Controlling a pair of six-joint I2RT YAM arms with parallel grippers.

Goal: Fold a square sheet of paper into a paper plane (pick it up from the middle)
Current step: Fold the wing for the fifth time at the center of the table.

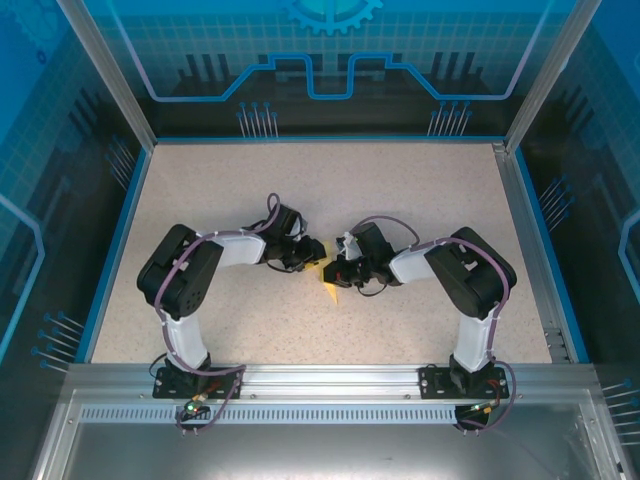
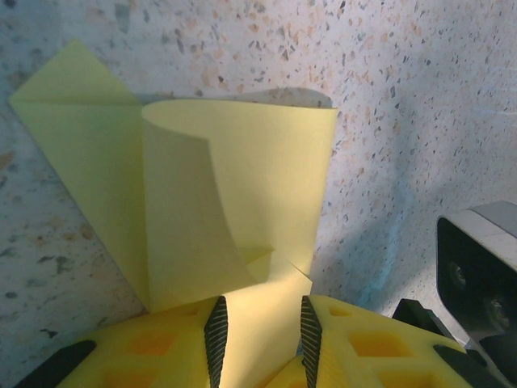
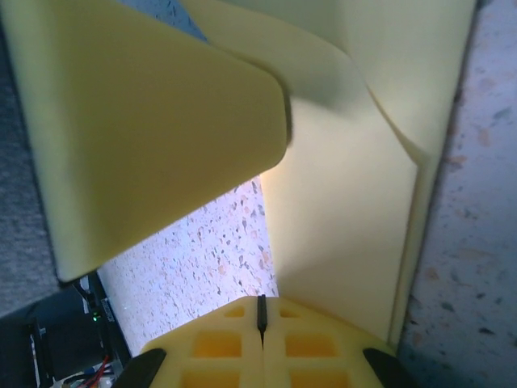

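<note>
On the worktop (image 1: 300, 190), centrally, the square sheet of paper (image 2: 242, 202) is only partly folded; left gripper (image 2: 262, 311) spread astride its curl, right gripper (image 3: 261, 307) pressed together.

Cool, even light is falling from overhead onto the speckled table (image 1: 420, 190), and the arms (image 1: 190, 270) are casting only faint, soft shadows near its middle. The blue walls (image 1: 330, 60) past the far edge are looking darker than the tabletop. From the left wrist, the yellow paper (image 2: 258, 178) is showing sharp and is throwing a grey shadow onto the table behind it. From the right wrist, the paper is sitting very close, blurring and washing out pale.
</note>
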